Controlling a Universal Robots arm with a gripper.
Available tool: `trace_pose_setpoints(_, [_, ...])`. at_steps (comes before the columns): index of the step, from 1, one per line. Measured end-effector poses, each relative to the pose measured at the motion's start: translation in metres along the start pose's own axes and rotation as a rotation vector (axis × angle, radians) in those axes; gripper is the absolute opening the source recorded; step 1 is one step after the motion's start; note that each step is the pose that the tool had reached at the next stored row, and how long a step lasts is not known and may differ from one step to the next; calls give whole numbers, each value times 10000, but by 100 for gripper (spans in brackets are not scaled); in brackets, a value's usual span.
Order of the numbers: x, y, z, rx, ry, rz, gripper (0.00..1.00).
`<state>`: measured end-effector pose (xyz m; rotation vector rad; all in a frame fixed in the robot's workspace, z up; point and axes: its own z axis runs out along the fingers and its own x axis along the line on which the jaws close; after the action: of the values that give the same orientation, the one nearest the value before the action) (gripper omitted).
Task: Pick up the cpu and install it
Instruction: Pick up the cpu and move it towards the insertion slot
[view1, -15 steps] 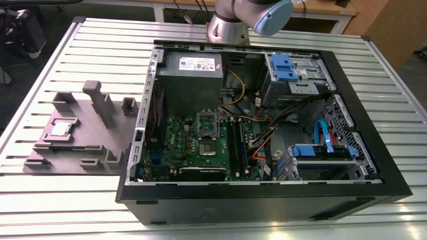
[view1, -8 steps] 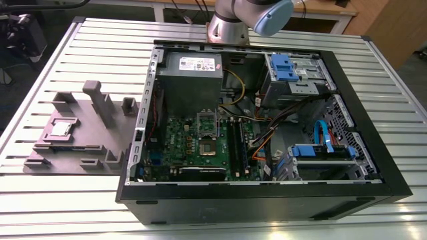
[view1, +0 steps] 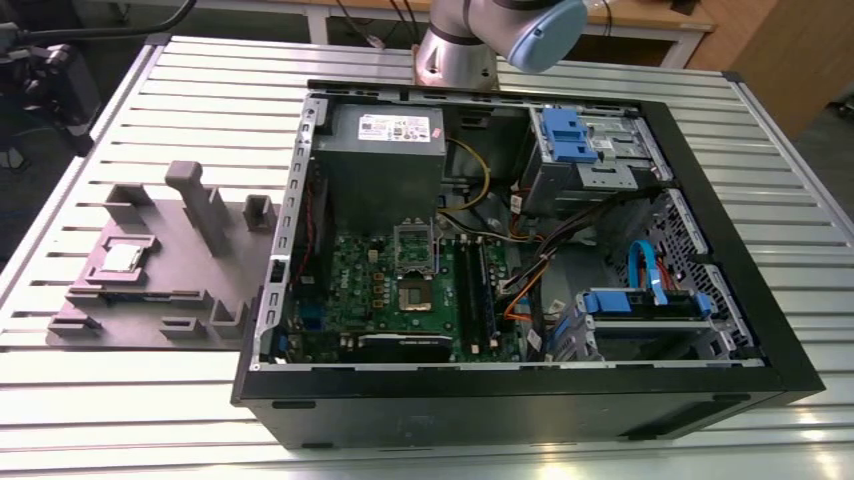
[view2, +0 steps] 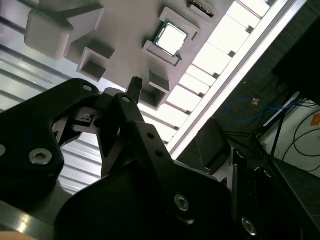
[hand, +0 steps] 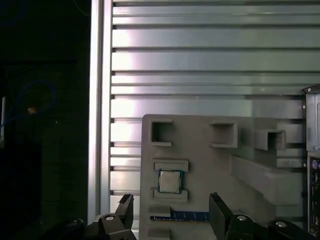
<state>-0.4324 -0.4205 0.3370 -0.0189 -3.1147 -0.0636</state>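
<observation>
Slatted metal table (view1: 120, 400): pale ribbed top that carries everything below and spreads out underneath the pincer (hand: 172, 216). Computer case (view1: 534, 405): black tower laid on its side with the panel off, showing the green motherboard (view1: 387, 290), the blue-fitted drive bays (view1: 567, 135) and the cabling. It stands off to one side of the pincer, and its edge reaches the border of the first wrist view. Arm (view1: 467, 50): silver-grey column with a blue-capped joint, rising at the table's far edge behind the case in the exterior view. Its wrist end hangs over the holder with the fingers pointing down toward it. Grey moulded holder (view1: 160, 285): flat plate with raised blocks and open pockets, lying on the table beside the case, at the exterior view's left and directly beneath the pincer. Pincer: black, with two fingers (hand: 125, 210) spread wide. The gap is broader than the cpu, nothing is gripped, and nothing is touched. Cpu (hand: 170, 181): small square chip with a silvery top, seated flat in a shallow recess of the holder between two low bars. It lies below and just ahead of the fingertips, roughly centred on the gap between them and apart from both. In the second wrist view the cpu (view2: 172, 39) lies past the one finger end that shows.
</observation>
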Motion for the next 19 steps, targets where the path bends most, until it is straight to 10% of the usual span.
trace_pose_setpoints(19, [-6, -69, 268, 21, 35, -758, 71])
